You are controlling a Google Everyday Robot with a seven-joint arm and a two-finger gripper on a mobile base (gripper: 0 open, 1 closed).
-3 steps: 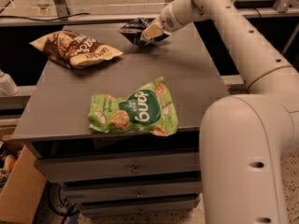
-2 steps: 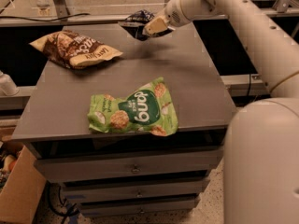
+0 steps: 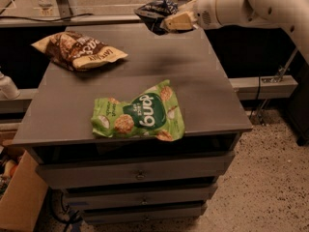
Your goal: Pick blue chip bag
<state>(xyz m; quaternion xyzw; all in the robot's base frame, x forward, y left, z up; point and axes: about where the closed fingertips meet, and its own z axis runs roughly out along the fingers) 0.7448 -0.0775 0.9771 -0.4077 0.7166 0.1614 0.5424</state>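
3 snack bags are in view, 2 lying on the grey desk (image 3: 203, 76) and 1 held clear of it. the blue chip bag (image 3: 155, 8), small, dark navy and crinkled with pale markings, hangs above the desk's far edge, a little right of centre, with no part of it touching the top. the tool (image 3: 167, 24) is clamped on this bag: 1 tan finger presses against the bag's lower right side, and the bag bulges up and to the left of that grip, while the other finger is hidden behind the bag. the white arm (image 3: 241, 4) comes in from the upper right corner and runs roughly level toward the bag. the green bag (image 3: 140, 114), printed with round snacks, lies flat near the desk's front edge, about at its middle, with its lettering sideways to the camera. the yellow-and-brown bag (image 3: 79, 51) lies at the far left corner, its left end reaching the desk's left edge. these 2 bags are well apart from each other and from the held bag. below the desk top, stacked drawers (image 3: 140, 174) face the camera. a cardboard box (image 3: 19, 199) sits low on the left, and a speckled floor (image 3: 275, 182) shows on the right.
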